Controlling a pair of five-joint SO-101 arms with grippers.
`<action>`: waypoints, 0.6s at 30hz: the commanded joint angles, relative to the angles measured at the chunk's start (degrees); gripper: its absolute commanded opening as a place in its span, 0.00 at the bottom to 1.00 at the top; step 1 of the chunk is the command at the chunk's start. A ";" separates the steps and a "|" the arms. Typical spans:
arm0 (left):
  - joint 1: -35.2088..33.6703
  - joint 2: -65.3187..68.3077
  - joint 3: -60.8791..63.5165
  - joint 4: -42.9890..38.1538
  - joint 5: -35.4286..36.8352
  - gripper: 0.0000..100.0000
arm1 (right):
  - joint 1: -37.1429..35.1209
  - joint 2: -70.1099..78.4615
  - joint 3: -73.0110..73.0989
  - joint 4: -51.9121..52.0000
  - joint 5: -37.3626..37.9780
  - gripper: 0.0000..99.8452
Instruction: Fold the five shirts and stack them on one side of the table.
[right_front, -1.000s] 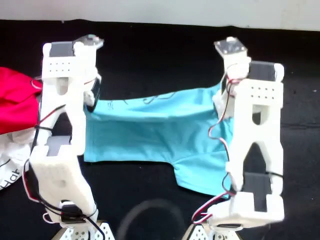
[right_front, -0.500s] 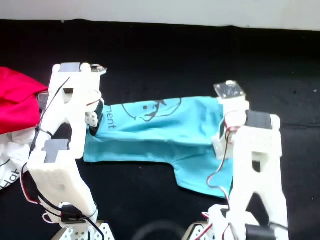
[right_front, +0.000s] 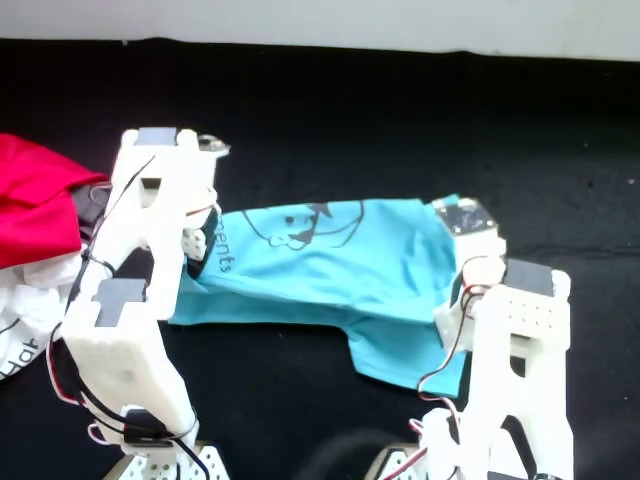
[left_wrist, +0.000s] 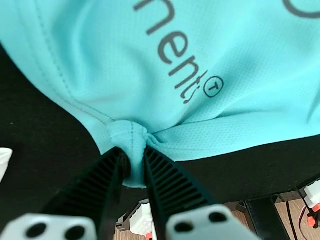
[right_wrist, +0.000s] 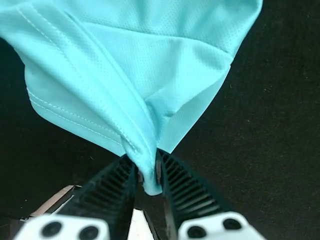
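Clamped on opposite edges of the teal shirt (right_front: 330, 265) with left gripper (left_wrist: 134, 162) and right gripper (right_wrist: 146, 172); stretched between. Probably still on the table (right_front: 330, 120).

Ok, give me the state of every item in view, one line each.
Teal printed fabric shirt: pinched at both ends, print facing up, not yet folded flat.
Left tool: shut on the teal shirt's hem.
Right tool: shut on a bunched edge of the teal shirt.
Red fabric shirt: crumpled, unfolded.
White printed fabric garment: crumpled, lying against the red shirt.
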 joint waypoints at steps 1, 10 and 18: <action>1.01 -2.86 -0.22 -0.09 -0.18 0.01 | 0.40 -1.36 0.40 -1.54 0.70 0.01; -1.98 -3.56 -4.70 6.51 -0.26 0.16 | 0.31 -1.45 -4.70 6.55 0.79 0.19; -5.85 -3.47 -17.63 6.59 -0.18 0.18 | 0.40 -1.27 -21.93 12.18 0.26 0.20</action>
